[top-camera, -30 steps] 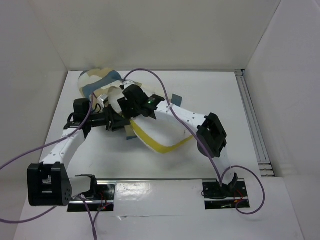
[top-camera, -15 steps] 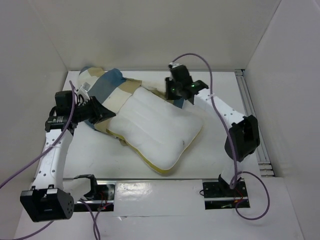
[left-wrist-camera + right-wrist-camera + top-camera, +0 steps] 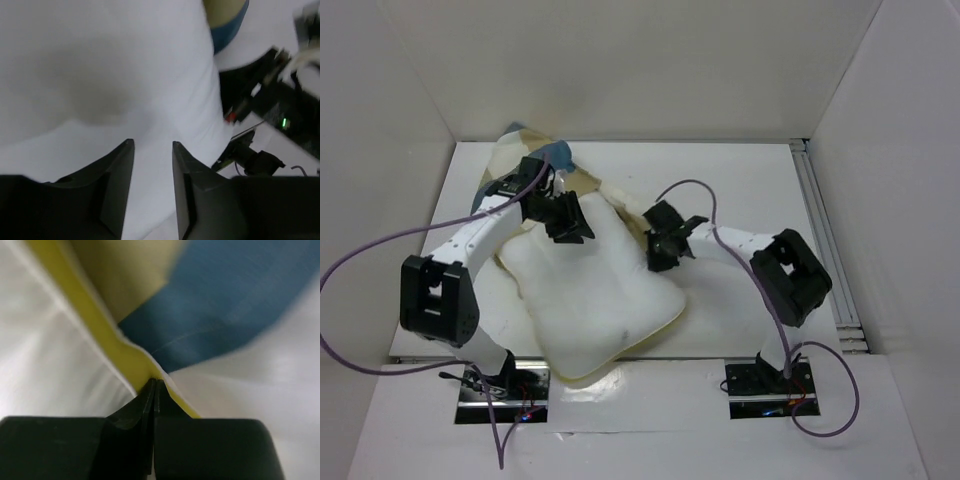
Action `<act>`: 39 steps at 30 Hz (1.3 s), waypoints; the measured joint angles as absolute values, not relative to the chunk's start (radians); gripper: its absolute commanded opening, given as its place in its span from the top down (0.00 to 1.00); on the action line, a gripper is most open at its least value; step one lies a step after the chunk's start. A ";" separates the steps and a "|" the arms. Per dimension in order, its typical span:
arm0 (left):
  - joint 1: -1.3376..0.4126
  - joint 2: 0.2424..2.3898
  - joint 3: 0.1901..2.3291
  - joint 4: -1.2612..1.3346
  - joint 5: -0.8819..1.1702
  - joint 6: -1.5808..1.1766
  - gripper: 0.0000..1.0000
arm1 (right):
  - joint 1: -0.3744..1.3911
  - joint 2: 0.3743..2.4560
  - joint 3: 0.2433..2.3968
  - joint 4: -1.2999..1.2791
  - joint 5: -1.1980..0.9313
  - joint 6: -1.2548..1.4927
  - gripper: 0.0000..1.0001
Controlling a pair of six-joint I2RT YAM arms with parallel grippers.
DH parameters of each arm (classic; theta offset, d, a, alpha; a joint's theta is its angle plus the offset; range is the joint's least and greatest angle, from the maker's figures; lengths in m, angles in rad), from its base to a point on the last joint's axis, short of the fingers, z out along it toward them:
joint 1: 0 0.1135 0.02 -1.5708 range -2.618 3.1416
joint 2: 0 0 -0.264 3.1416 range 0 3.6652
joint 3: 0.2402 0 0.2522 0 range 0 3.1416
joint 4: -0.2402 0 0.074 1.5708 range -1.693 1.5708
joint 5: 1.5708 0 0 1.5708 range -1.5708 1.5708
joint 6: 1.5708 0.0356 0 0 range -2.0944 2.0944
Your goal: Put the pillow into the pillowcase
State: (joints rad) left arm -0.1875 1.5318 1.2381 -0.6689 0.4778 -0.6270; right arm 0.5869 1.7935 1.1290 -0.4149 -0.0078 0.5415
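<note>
The white pillow [image 3: 595,300] with its yellow edge lies across the middle of the table, its near corner reaching the arms' base bar. The checked pillowcase [image 3: 515,150] is bunched at the back left, partly under the pillow. My left gripper [image 3: 570,228] hovers over the pillow's far end. In the left wrist view this gripper [image 3: 152,145] is open, with white pillow [image 3: 100,75] beneath it and a blue patch of pillowcase [image 3: 227,22] beyond. My right gripper [image 3: 658,255] sits at the pillow's right edge. In the right wrist view it [image 3: 155,382] is shut on the pillow's yellow edge [image 3: 115,340], blue pillowcase [image 3: 225,305] behind.
White walls close in the table at the back and both sides. A metal rail [image 3: 825,240] runs along the right edge. Purple cables [image 3: 380,250] loop off both arms. The base plates [image 3: 760,385] sit at the near edge.
The pillow has swung toward the near edge. My left gripper came down a little over the pillow's far end and opened. My right gripper came forward to the pillow's right edge and shut.
</note>
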 measured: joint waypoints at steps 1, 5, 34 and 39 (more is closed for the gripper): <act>-0.200 1.563 1.260 -0.682 0.459 -0.624 0.47 | 0.643 1.779 1.118 -0.412 -0.024 0.564 1.00; -0.233 1.661 1.356 -0.733 0.364 -0.603 0.40 | 0.806 1.762 1.135 -0.418 -0.060 0.618 0.49; -0.281 1.879 1.483 -0.799 0.015 -0.661 1.00 | 0.624 2.247 1.771 -0.503 -0.250 0.158 1.00; -0.254 1.873 1.481 -0.774 0.080 -0.669 1.00 | 0.608 2.211 1.700 -0.456 -0.304 0.171 1.00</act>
State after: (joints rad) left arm -0.2539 1.8732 1.4807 -0.7742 0.0795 -0.6693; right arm 0.6079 2.2112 1.7004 -0.4561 -0.3042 0.1707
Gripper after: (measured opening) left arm 0.032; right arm 0.010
